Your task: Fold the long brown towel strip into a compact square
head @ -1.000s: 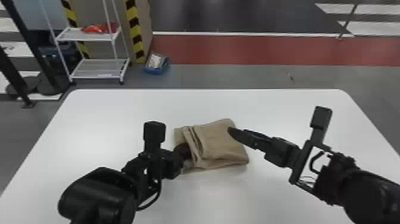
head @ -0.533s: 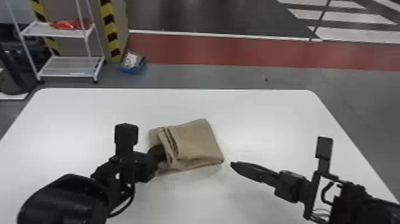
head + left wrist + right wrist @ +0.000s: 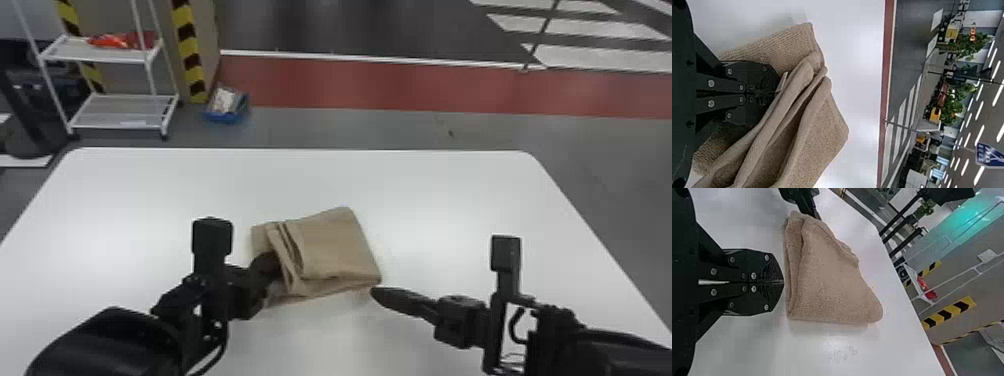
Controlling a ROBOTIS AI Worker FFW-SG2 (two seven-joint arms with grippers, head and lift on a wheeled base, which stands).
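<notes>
Left gripper [image 3: 270, 262]: two flat black fingers together, tips among the folds; whether they pinch cloth, cannot tell
Right gripper [image 3: 376, 292]: two flat black fingers together, empty, near the towel
Arms: two, black, slanting inward
Brown cloth towel [image 3: 335, 245]: one, a layered, uneven packet on the table, left fingers lodged in its folds
White round-cornered table [image 3: 150, 190]: one
Floor beyond: one white two-shelf metal rack [image 3: 100, 56], one blue box [image 3: 225, 118]
</notes>
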